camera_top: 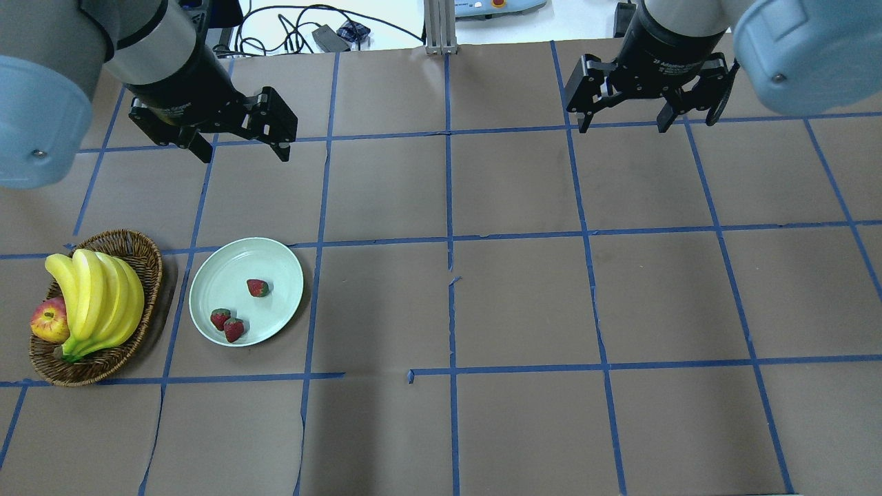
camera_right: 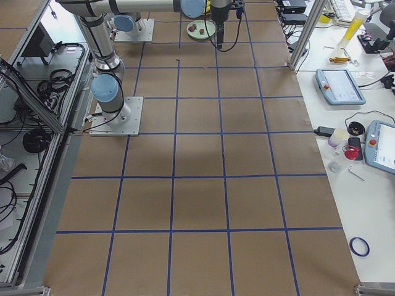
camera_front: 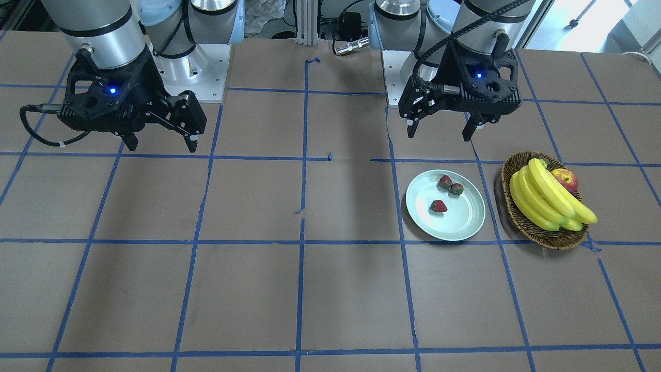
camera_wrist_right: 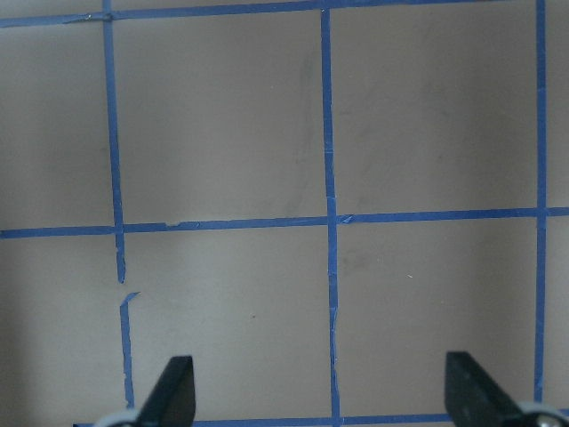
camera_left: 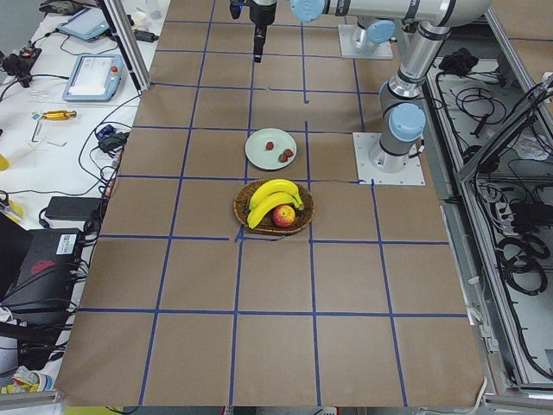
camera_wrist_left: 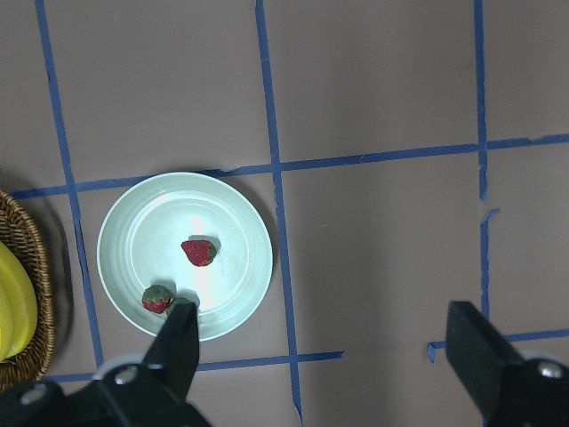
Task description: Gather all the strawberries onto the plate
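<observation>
Three strawberries lie inside the pale mint-green plate (camera_front: 462, 223): two close together (camera_front: 445, 181) (camera_front: 456, 189) and one apart (camera_front: 438, 206). In the overhead view the plate (camera_top: 224, 272) holds the single one (camera_top: 258, 287) and the pair (camera_top: 220, 318) (camera_top: 234, 329). My left gripper (camera_top: 244, 157) hangs open and empty above the table, beyond the plate. In the left wrist view the plate (camera_wrist_left: 142, 231) lies below with one strawberry (camera_wrist_left: 199, 252) in the middle and another (camera_wrist_left: 157, 299) by the finger. My right gripper (camera_top: 623, 129) is open and empty, far from the plate.
A brown wicker basket (camera_top: 96, 368) with bananas (camera_top: 96, 296) and a red-yellow apple (camera_top: 48, 322) stands next to the plate on the side towards the table's end. The brown table (camera_top: 524, 303) carries a blue tape grid.
</observation>
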### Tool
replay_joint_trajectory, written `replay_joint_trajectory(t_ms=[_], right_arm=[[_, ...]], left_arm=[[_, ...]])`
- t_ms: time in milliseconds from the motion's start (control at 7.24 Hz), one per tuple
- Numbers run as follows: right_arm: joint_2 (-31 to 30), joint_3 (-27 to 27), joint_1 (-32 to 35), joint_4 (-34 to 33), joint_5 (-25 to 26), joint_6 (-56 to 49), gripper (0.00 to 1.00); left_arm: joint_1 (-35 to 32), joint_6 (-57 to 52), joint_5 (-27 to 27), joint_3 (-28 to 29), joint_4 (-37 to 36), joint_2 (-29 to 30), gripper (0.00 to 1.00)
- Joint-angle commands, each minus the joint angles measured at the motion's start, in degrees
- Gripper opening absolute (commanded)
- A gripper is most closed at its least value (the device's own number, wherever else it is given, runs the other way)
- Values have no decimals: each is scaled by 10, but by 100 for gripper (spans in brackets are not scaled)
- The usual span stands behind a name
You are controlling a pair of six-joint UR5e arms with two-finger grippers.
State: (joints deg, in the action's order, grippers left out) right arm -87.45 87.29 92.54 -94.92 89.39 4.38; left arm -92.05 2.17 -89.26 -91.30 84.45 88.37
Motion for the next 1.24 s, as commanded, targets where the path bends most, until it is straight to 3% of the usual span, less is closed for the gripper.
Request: replay_joint_trajectory(t_ms=[0, 1105], right_arm=[[0, -2, 0, -1, 10, 0, 100], [-5, -8, 0, 12, 12, 1, 100]], left_arm=[[0, 20, 0, -14, 1, -2, 100], [0, 19, -1, -15, 4, -3, 100]])
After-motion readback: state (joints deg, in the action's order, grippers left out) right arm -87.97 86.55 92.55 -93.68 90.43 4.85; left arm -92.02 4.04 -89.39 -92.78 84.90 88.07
